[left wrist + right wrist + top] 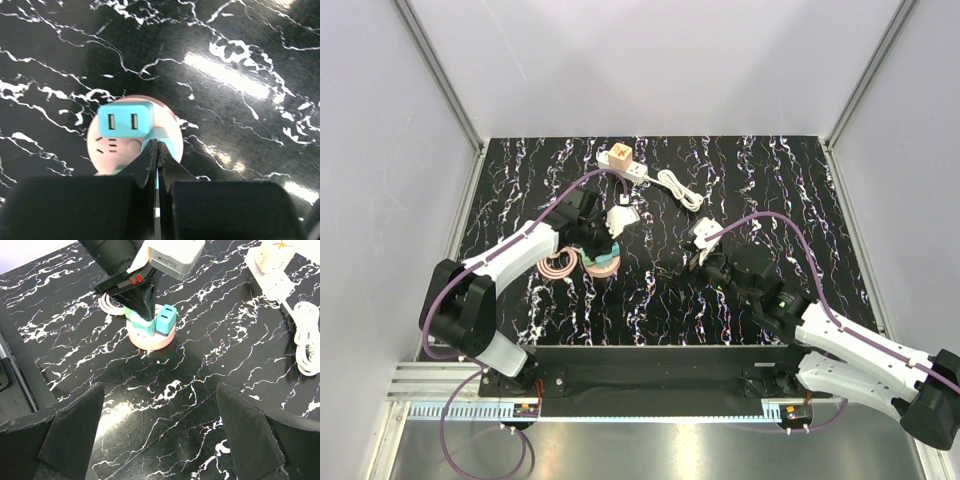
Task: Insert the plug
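Plug, teal plastic block with two slots (124, 120): stands on a pink round disc (150, 342), left of table centre, well apart from the white power strip (632, 171).
Left gripper (157, 146): fingers pressed together at the plug's lower edge; they do not pinch it.
Right gripper (160, 390): spread wide, holding nothing.
Risk: so thin a pinch may slip and tip the plug.
Surroundings: pale grey walls (650, 60); glossy black white-veined table (770, 170).
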You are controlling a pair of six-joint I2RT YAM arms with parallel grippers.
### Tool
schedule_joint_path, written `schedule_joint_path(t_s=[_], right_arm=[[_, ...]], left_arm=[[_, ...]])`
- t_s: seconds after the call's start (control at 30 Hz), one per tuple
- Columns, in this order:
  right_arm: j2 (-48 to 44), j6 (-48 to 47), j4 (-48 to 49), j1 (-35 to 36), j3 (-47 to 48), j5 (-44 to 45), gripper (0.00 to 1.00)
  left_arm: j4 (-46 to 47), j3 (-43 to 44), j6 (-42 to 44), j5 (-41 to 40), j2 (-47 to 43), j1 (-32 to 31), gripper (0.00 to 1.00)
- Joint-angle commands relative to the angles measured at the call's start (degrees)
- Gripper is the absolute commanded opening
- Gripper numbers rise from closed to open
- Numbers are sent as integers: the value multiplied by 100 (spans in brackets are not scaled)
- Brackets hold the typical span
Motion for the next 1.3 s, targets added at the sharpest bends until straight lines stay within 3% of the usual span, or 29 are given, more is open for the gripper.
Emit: schedule_joint_path(t_s=[0.0, 0.4, 0.63, 0.67, 0.83, 0.87, 0.97, 1.0, 1.1, 1.27], right_arm=[[10, -108, 221, 32, 17, 149, 100], [-25, -99, 221, 32, 0, 158, 100], [19, -99, 239, 32, 0, 123, 100], [28, -91, 239, 32, 8, 132, 100], [11, -90, 213, 32, 9, 132, 100], [10, -90, 204, 32, 9, 140, 100], [-16, -99, 195, 32, 9, 140, 100], [-16, -99, 204, 32, 9, 140, 100], [-16, -108, 195, 32, 17, 140, 100], [-34, -117, 186, 40, 17, 158, 100]], left_arm=[[55, -206, 14, -407, 274, 5, 0], [82, -488, 23, -222, -60, 5, 0], [-41, -84, -450, -749, -280, -30, 7], [-93, 3, -582, -915, -271, -48, 16], [-339, 663, -1336, -1556, -166, -127, 25], [-375, 759, -1461, -1654, -131, -127, 33], [-691, 1172, -1568, -1611, 36, -127, 46], [-857, 1304, -1550, -1515, 124, -127, 60], [-1340, 1551, -1173, -847, 395, -118, 85], [-1395, 1578, -953, -1066, 537, -127, 89]])
